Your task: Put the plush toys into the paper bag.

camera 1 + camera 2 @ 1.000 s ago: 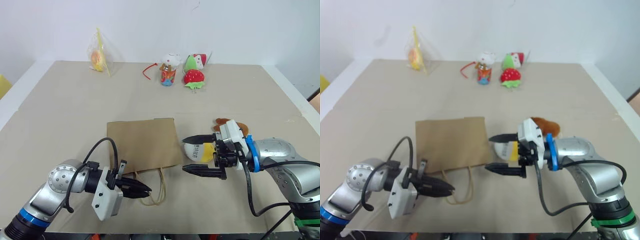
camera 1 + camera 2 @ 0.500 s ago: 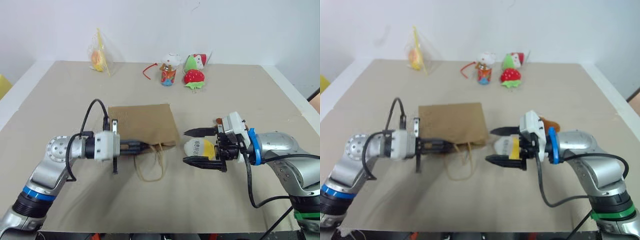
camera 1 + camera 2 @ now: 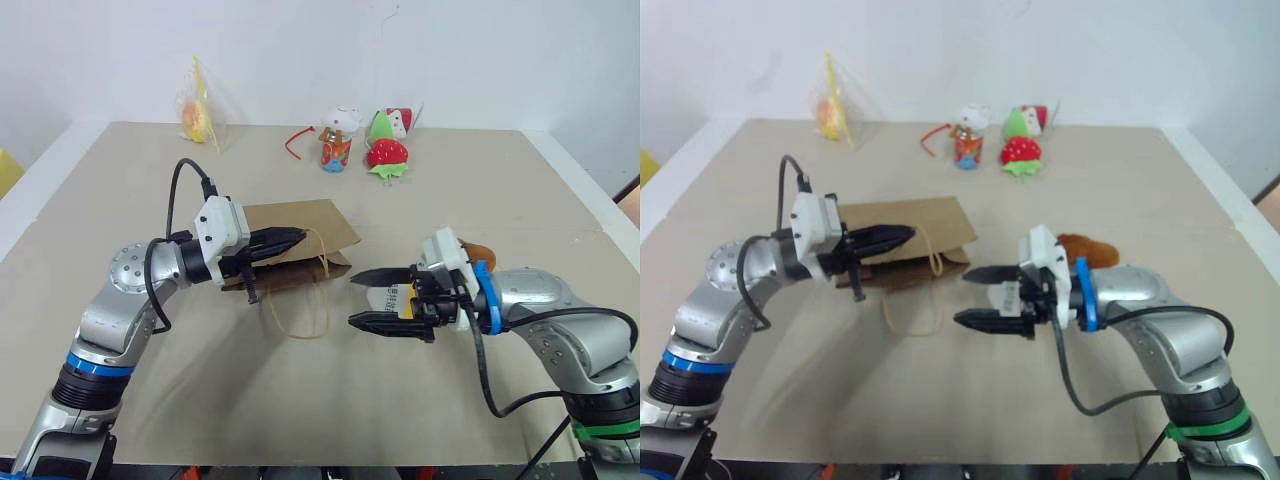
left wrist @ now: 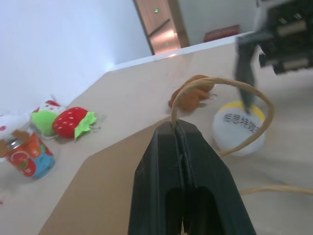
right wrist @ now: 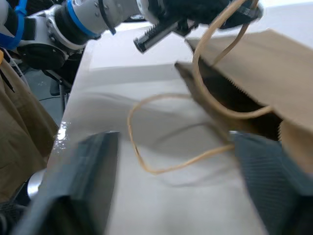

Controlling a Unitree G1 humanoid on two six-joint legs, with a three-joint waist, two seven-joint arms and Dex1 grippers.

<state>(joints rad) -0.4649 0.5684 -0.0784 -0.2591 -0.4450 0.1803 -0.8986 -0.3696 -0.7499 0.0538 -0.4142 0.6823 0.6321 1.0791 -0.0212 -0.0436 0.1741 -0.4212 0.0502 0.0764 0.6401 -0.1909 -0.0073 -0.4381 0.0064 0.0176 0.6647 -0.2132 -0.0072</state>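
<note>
I had the left hand (image 3: 290, 238) reaching level across toward the right, its fingers pinched tight on one twisted loop handle (image 4: 222, 105) of the bag (image 3: 300, 225). That lifted the near edge of the bag, so its mouth gaped toward the right hand, and the second handle (image 3: 297, 315) trailed loose on the table (image 3: 480, 190) just in front of the mouth. The bag itself was plain brown kraft paper, lying mostly flat with its far end on the table.

My right hand (image 3: 375, 298) pointed leftward at the bag's mouth, tilted slightly down, a little apart from the bag. Its fingers stood partly open, one above and one below the egg toy (image 3: 402, 297); I could not tell whether they actually gripped it. In the left wrist view the egg toy (image 4: 238, 128) looked white with a yellow rim and dark printed text, resting on the table beside the bag's mouth.

The brown toy (image 3: 478, 250) lay on the table on the far side of my right wrist from the bag, furry and orange-brown, untouched. Beyond the bag's far end, near the wall, sat a strawberry plush (image 3: 388, 154) and a small cup toy (image 3: 336, 150).
</note>
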